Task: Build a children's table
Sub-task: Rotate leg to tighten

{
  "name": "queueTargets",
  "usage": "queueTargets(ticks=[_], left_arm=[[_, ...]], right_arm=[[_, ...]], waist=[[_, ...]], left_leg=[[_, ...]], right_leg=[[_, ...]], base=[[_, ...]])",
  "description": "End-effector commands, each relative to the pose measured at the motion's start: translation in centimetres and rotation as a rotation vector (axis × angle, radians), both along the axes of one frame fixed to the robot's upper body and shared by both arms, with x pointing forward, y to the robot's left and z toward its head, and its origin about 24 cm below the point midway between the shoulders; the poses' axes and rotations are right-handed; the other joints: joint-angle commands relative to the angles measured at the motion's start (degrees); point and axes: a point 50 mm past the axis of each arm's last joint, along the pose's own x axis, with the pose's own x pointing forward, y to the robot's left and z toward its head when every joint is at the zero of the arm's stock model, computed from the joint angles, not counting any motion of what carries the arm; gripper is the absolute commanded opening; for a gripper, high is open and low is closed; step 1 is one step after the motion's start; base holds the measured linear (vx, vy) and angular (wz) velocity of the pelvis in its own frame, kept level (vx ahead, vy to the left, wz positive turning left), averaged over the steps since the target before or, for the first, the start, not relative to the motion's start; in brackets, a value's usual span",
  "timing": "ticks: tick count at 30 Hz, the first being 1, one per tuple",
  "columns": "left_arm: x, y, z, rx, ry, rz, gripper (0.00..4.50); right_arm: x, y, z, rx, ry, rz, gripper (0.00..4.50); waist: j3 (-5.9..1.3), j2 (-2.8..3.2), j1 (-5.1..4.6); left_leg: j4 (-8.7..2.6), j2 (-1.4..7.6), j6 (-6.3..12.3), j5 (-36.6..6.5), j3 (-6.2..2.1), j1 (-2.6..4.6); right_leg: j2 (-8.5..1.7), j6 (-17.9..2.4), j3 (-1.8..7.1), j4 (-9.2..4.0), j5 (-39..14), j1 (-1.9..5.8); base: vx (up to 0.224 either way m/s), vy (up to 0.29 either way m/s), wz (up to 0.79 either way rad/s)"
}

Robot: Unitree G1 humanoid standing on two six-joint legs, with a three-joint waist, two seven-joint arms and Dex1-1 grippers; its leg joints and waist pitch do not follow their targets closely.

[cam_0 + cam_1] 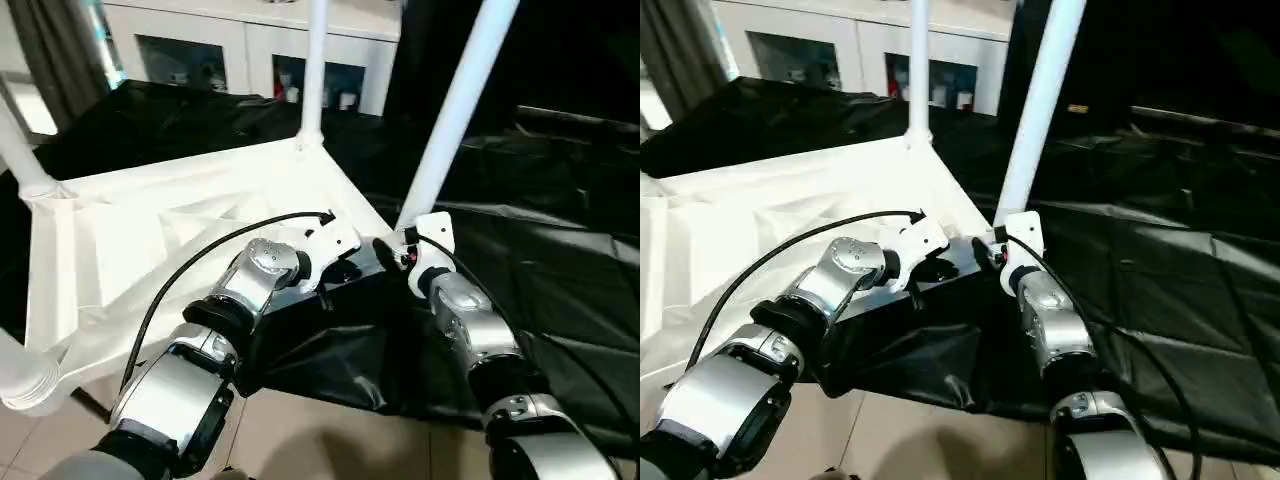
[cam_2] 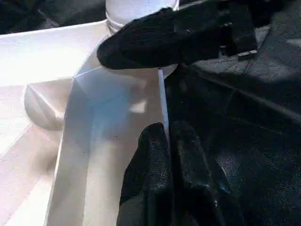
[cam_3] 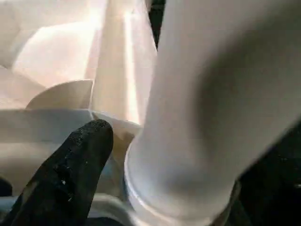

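tabletop (image 1: 150, 240) lies underside up on black sheet (image 1: 560, 290), ribs exposed. 4 legs seated in corner sockets: far leg (image 1: 314, 70) upright, near-right leg (image 1: 455, 110) tilted to the right, left leg (image 1: 18, 150) and near-left leg (image 1: 20, 375) at picture edges. left gripper (image 2: 169, 150) clenched, fingers pressed together on the tabletop's side wall, just beside the near-right socket. right gripper (image 1: 390, 252) at base of near-right leg; one black finger (image 3: 70, 174) lies by the leg's collar; cannot tell if jaws grasp or stand released. white cabinet (image 1: 250, 50) behind.
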Motion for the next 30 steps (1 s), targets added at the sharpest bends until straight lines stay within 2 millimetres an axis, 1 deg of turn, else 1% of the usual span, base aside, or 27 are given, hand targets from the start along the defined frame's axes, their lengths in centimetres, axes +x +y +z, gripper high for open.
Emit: queueTargets(ticks=[1,2,3,4,5,6,7,8,9,10,11,12,13,14,15,16,18,19,20,21,22,24,26,29,30], left_arm=[[-1.4,0.2,-2.0,0.073,0.089,-0.096,0.00],[-1.4,1.6,-1.7,0.074,0.099,-0.143,0.00],[-1.4,2.1,-1.6,0.072,0.106,-0.169,0.00],[-1.6,2.5,-1.5,0.067,0.114,-0.199,0.00],[-1.6,2.5,-1.5,0.067,0.114,-0.199,0.00],[-1.7,2.9,-1.4,0.066,0.125,-0.220,0.00],[-1.7,2.9,-1.4,0.066,0.125,-0.220,0.00],[-1.8,3.2,-1.4,0.067,0.135,-0.238,0.00],[-1.9,3.6,-1.3,0.065,0.150,-0.261,0.00],[-1.9,3.6,-1.3,0.065,0.152,-0.263,0.00],[-2.3,4.2,-1.2,0.055,0.180,-0.300,0.00],[-2.3,4.2,-1.2,0.055,0.180,-0.300,0.00],[-2.4,4.4,-1.2,0.048,0.190,-0.309,0.00],[-2.4,4.5,-1.2,0.042,0.195,-0.313,0.00],[-2.4,4.6,-1.2,0.038,0.195,-0.310,0.00],[-2.4,4.6,-1.2,0.038,0.195,-0.310,0.00],[-2.4,4.8,-1.2,0.033,0.197,-0.306,0.00],[-2.4,4.8,-1.2,0.031,0.198,-0.303,0.00],[-2.4,4.8,-1.2,0.030,0.199,-0.302,0.00],[-2.4,4.9,-1.2,0.027,0.201,-0.299,0.00],[-2.4,4.9,-1.2,0.025,0.202,-0.298,0.00],[-2.5,5.0,-1.2,0.019,0.205,-0.292,0.00],[-2.6,5.1,-1.2,0.006,0.212,-0.289,0.00],[-2.5,5.0,-1.3,0.000,0.209,-0.267,0.00],[-2.4,4.9,-1.4,0.002,0.198,-0.244,0.00]], right_arm=[[-0.4,0.9,0.4,-0.046,-0.029,0.145,3.91],[-0.9,-0.5,0.6,-0.079,-0.028,0.217,3.91],[-1.1,-1.1,0.7,-0.086,-0.027,0.252,3.91],[-1.4,-1.5,0.8,-0.082,-0.017,0.292,3.91],[-1.4,-1.5,0.8,-0.082,-0.017,0.292,3.91],[-1.6,-1.8,0.9,-0.078,-0.010,0.331,3.91],[-1.6,-1.8,0.9,-0.078,-0.010,0.331,3.91],[-1.9,-2.0,0.9,-0.079,-0.002,0.370,3.91],[-2.3,-2.3,0.9,-0.083,0.016,0.427,3.91],[-2.3,-2.3,0.9,-0.084,0.017,0.432,3.91],[-2.9,-2.6,0.9,-0.083,0.046,0.518,3.91],[-2.9,-2.7,0.9,-0.083,0.046,0.518,3.75],[-3.0,-2.8,0.9,-0.077,0.055,0.535,3.75],[-3.1,-2.8,1.0,-0.064,0.064,0.548,3.65],[-3.2,-2.8,1.0,-0.054,0.074,0.564,3.58],[-3.2,-2.8,1.0,-0.053,0.075,0.567,3.55],[-3.3,-2.6,0.9,-0.041,0.083,0.577,3.32],[-3.3,-2.5,0.9,-0.037,0.085,0.580,3.32],[-3.3,-2.4,0.8,-0.026,0.087,0.581,3.14],[-3.4,-2.3,0.9,-0.007,0.090,0.585,3.02],[-3.5,-2.3,0.9,-0.002,0.091,0.587,3.02],[-3.7,-2.0,0.8,0.028,0.099,0.596,2.84],[-4.0,-1.8,0.5,0.046,0.105,0.597,2.77],[-4.1,-1.5,0.1,0.091,0.115,0.557,2.73],[-4.0,-1.5,-0.1,0.104,0.119,0.521,2.72]], waist=[[-2.65,0.10,-0.16],[-2.58,-0.12,0.09],[-2.62,-0.20,0.16],[-2.60,-0.32,0.02],[-2.63,-0.25,0.10],[-2.67,-0.26,-0.06],[-2.67,-0.26,-0.06],[-2.57,-0.18,-0.20],[-2.57,-0.19,-0.23],[-2.55,-0.70,-0.36],[-2.53,-0.71,-0.10],[-2.47,-0.68,-0.13],[-2.49,-0.73,-0.17],[-2.51,-0.98,-0.24],[-2.51,-1.08,-0.12],[-2.50,-1.05,-0.11],[-2.50,-0.97,-0.10],[-2.51,-1.03,-0.08],[-2.51,-0.95,-0.05],[-2.53,-1.03,-0.06],[-2.51,-1.18,0.02],[-2.48,-1.18,0.12],[-2.52,-1.15,0.11],[-2.53,-1.14,0.07],[-2.49,-1.18,0.00]], left_leg=[[-3.52,0.91,1.26,-12.5,0.10,0.69],[-3.45,0.79,2.23,-11.4,0.10,0.59],[-3.37,0.90,2.67,-11.1,0.15,0.63],[-3.32,0.86,3.43,-10.5,0.14,0.38],[-3.29,0.88,3.74,-10.5,0.14,0.45],[-3.26,1.02,4.05,-10.8,0.17,0.58],[-3.26,1.02,4.05,-10.8,0.17,0.58],[-3.32,1.14,4.09,-11.1,0.18,0.65],[-3.34,1.25,3.96,-11.8,0.16,0.74],[-3.32,1.23,3.98,-12.0,0.25,0.69],[-3.32,1.34,4.32,-12.1,0.20,0.67],[-3.27,1.46,4.88,-11.8,0.36,0.74],[-3.28,1.51,4.85,-11.7,0.37,0.77],[-3.26,1.50,4.86,-11.6,0.38,0.74],[-3.19,1.45,5.00,-11.4,0.44,0.78],[-3.13,1.48,5.10,-11.2,0.50,0.80],[-3.08,1.45,5.05,-10.7,0.56,0.84],[-3.07,1.44,4.99,-10.6,0.57,0.85],[-3.07,1.45,4.99,-10.6,0.58,0.88],[-3.05,1.42,4.89,-10.5,0.57,0.83],[-3.08,1.46,4.95,-10.5,0.56,0.89],[-3.06,1.49,5.10,-10.1,0.56,0.83],[-3.05,1.44,5.10,-9.7,0.57,0.83],[-3.03,1.42,5.08,-9.6,0.60,0.87],[-3.12,1.44,4.79,-10.2,0.56,0.89]], right_leg=[[-1.16,-11.8,1.20,-3.39,-3.8,1.55],[-1.12,-11.7,1.08,-3.40,-2.6,1.83],[-1.19,-11.7,1.12,-3.35,-2.0,1.92],[-1.21,-12.1,1.13,-3.14,-1.2,2.04],[-1.21,-12.3,1.10,-3.12,-1.0,2.05],[-1.24,-13.3,1.12,-3.01,-0.9,1.97],[-1.24,-13.3,1.12,-3.01,-0.9,1.97],[-1.27,-13.8,1.15,-2.99,-1.3,1.79],[-1.27,-14.2,1.14,-3.00,-2.0,1.78],[-1.21,-14.3,1.15,-3.03,-2.4,1.77],[-1.32,-14.4,1.13,-2.91,-3.0,1.93],[-1.41,-14.7,1.29,-2.91,-2.4,1.75],[-1.40,-14.9,1.28,-2.85,-2.2,1.69],[-1.34,-15.0,1.24,-2.79,-2.0,1.68],[-1.35,-15.1,1.24,-2.71,-1.8,1.71],[-1.39,-15.3,1.28,-2.69,-1.7,1.64],[-1.41,-15.4,1.32,-2.67,-1.4,1.63],[-1.43,-15.4,1.31,-2.66,-1.4,1.66],[-1.44,-15.5,1.31,-2.66,-1.5,1.65],[-1.46,-15.4,1.31,-2.66,-1.6,1.70],[-1.46,-15.4,1.29,-2.65,-1.8,1.70],[-1.48,-15.4,1.31,-2.59,-1.6,1.70],[-1.44,-15.3,1.29,-2.55,-1.5,1.69],[-1.46,-15.3,1.33,-2.53,-1.2,1.63],[-1.43,-15.2,1.30,-2.62,-2.0,1.59]], base=[[0.000,0.000,0.00],[0.000,0.000,0.00],[0.000,0.000,0.00],[0.000,0.000,0.00],[0.000,0.000,0.00],[0.000,0.000,0.00],[0.000,0.000,0.00],[0.000,0.000,0.00],[0.000,0.000,0.00],[0.000,0.000,0.00],[0.000,0.000,0.00],[0.000,0.000,0.00],[0.000,0.000,0.00],[0.000,0.000,0.00],[0.000,0.000,0.00],[0.000,0.000,0.00],[0.000,0.000,0.00],[0.000,0.000,0.00],[0.000,0.000,0.00],[0.000,0.000,0.00],[0.000,0.000,0.00],[0.000,0.000,0.00],[0.000,0.000,0.00],[0.000,0.000,0.00],[0.000,0.000,0.00]])
